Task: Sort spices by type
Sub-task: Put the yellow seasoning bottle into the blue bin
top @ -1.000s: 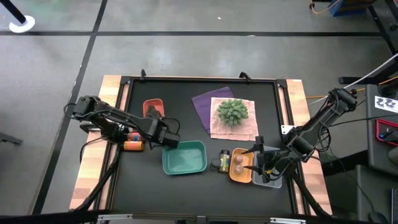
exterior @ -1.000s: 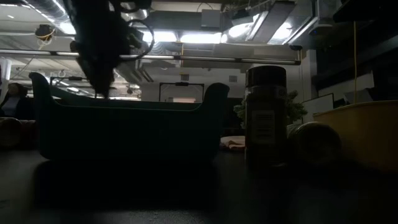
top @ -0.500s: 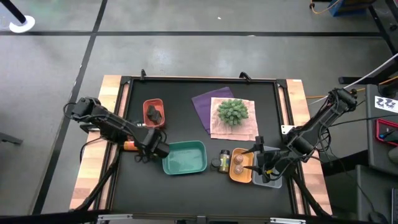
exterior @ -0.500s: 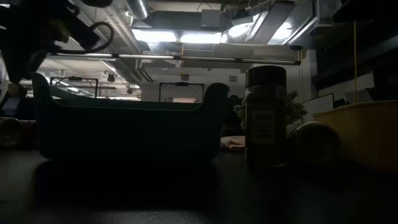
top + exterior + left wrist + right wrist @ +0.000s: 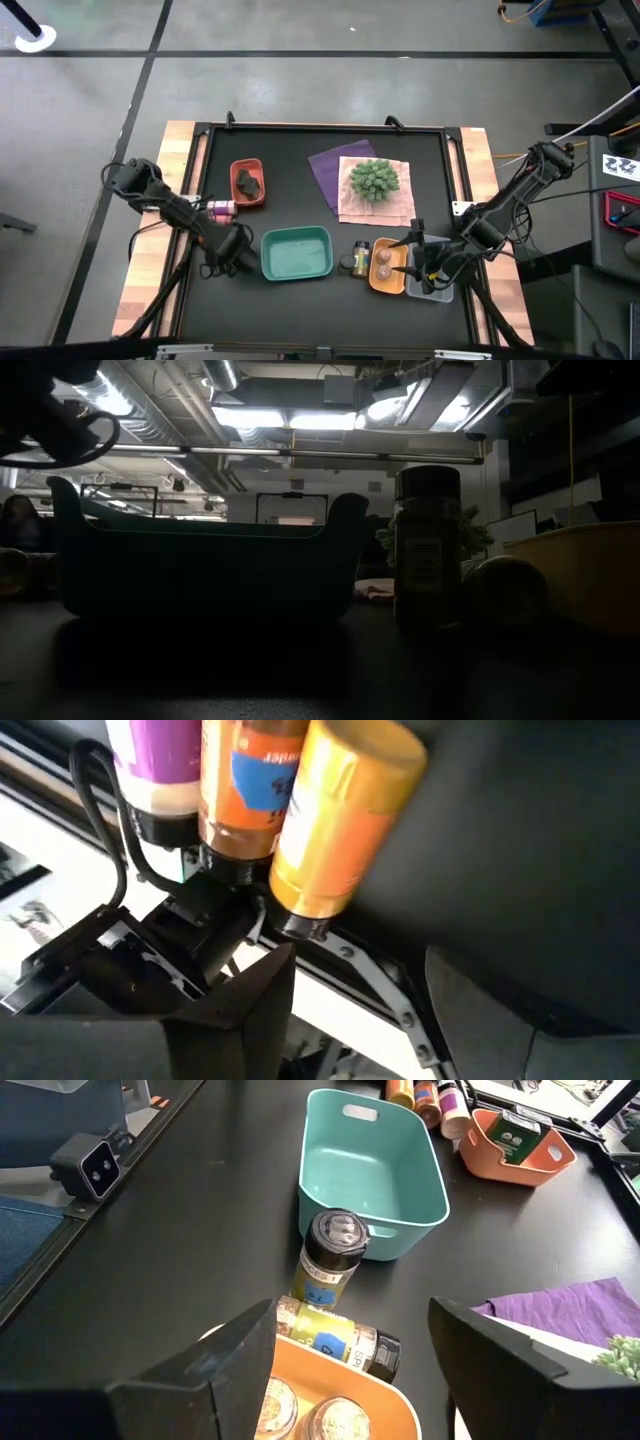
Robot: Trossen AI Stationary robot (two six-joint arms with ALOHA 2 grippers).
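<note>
LEFT pincer (image 5: 232,256) | I am swinging back off the teal tray (image 5: 296,233) toward the mat's left edge | fingers standing apart, carrying nothing | three spice bottles (image 5: 245,790) lying side by side just ahead, still waiting to be sorted | right pincer (image 5: 425,270) idling open by the orange tray (image 5: 388,289) | from above my arm is covering most bottles; their labels are getting cut off.

Little can be read. In the left wrist view, the orange-brown jar (image 5: 250,790) carries a blue label with pale lettering — too cropped and tilted to make out. In the right wrist view, the upright dark-capped jar (image 5: 330,1260) and the jar lying beside it (image 5: 335,1338) bear blue labels, and the red tray (image 5: 520,1142) holds a green-and-white packet — none legible.
</note>
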